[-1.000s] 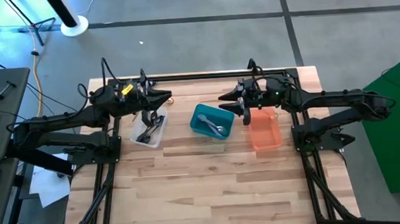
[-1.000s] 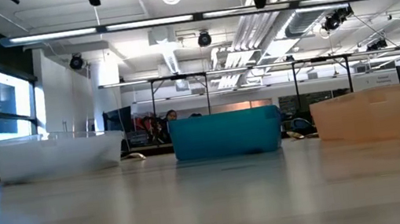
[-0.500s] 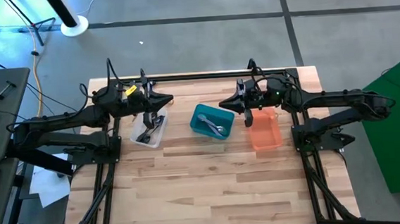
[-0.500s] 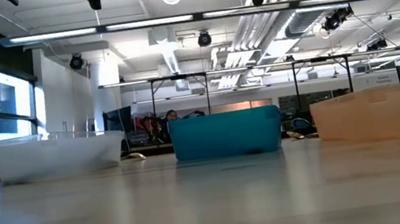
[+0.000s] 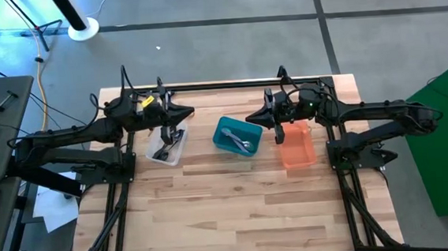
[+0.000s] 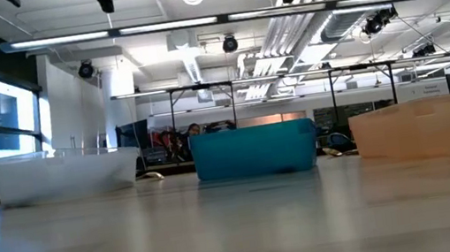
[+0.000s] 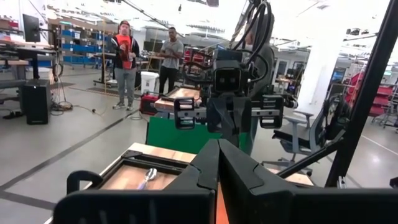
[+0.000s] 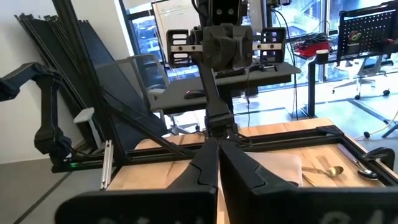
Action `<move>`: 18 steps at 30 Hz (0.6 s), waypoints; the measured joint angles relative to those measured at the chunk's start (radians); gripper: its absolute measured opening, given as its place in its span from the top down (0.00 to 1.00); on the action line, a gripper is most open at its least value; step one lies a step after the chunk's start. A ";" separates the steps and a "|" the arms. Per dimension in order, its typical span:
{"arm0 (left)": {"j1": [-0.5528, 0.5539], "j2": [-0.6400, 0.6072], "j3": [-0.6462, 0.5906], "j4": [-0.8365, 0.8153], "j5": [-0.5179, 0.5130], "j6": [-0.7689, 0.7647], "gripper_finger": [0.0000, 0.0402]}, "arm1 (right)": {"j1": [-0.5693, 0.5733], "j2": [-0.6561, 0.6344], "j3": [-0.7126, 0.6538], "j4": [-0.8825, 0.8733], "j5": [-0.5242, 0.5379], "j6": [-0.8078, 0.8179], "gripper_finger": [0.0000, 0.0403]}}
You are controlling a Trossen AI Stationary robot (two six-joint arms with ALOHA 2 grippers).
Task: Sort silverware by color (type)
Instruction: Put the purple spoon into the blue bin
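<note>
Black left gripper [image 5: 189, 110] and right gripper [image 5: 249, 117]: no legible writing.

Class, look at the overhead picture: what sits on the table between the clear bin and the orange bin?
In the high view, the teal bin holding silver utensils sits between the clear bin and the orange bin.

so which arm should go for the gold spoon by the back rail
Left, probably. The gold spoon lies near the left tool, and the orange bin sits on the other arm's side. The left tool hangs by the clear bin.
</note>
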 joint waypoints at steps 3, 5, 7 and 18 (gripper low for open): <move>0.000 0.000 0.000 -0.011 0.006 0.000 1.00 | 0.000 0.000 0.000 0.000 0.000 0.000 1.00; 0.000 0.000 0.000 -0.011 0.008 0.000 1.00 | 0.000 0.000 0.000 0.000 0.000 0.000 1.00; 0.000 0.000 0.000 -0.011 0.008 0.000 1.00 | 0.000 0.000 0.000 0.000 0.000 0.000 1.00; 0.000 0.000 0.000 -0.011 0.008 0.000 1.00 | 0.000 0.000 0.000 -0.001 0.000 0.015 1.00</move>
